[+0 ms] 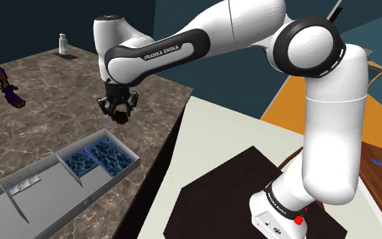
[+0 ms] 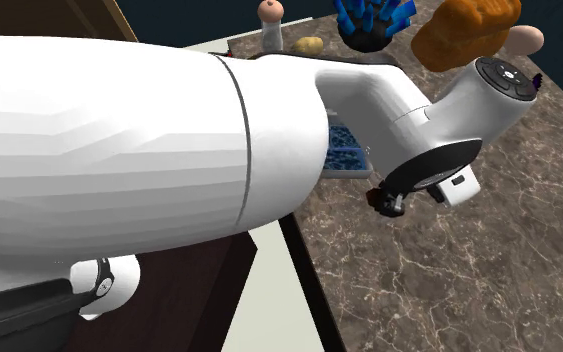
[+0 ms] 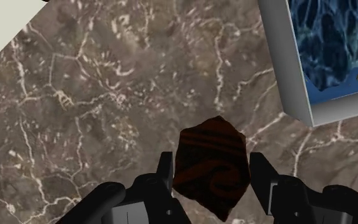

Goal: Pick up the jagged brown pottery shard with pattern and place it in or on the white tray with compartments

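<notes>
A jagged dark brown shard with a swirled pattern (image 3: 210,167) sits between my black fingers, and my gripper (image 3: 210,181) is shut on it. In the shoulder view the gripper (image 1: 119,111) hangs a little above the marble counter with the shard (image 1: 121,118) at its tips. The grey-white compartment tray (image 1: 129,157) lies on the counter toward that view's lower left, close to the gripper. Its end compartments hold blue patterned pieces (image 1: 111,153). The tray's wall (image 3: 287,70) and corner stand just off to one side of the shard. The second exterior view has the gripper (image 2: 388,201) under the big white arm.
The brown marble counter (image 1: 53,115) ends at an edge near the gripper, with pale floor (image 1: 216,136) beyond. A dark purple object (image 1: 6,85) and a small bottle (image 1: 63,44) lie far back. A blue brush (image 2: 373,22) and an orange lump (image 2: 466,30) stand at the counter's far end.
</notes>
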Controlling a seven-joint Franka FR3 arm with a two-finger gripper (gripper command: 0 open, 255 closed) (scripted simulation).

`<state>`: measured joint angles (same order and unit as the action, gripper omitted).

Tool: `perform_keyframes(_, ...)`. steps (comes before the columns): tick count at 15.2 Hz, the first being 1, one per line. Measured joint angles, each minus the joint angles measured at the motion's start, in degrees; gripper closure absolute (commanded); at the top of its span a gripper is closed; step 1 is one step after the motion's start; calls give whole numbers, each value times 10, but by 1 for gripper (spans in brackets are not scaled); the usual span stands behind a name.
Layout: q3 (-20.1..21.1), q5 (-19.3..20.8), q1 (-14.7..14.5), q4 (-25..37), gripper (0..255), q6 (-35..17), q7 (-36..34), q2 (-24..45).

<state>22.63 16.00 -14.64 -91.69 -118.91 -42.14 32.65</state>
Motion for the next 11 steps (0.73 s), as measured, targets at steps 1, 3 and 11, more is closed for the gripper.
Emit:
perform_keyframes(1,1,-2,2,-2,255,4,2,-6)
perform_keyframes(3,4,-6,2,6,255,18,4,-13)
perform_keyframes(11,10,-18,5,31,255,65,13,-37)
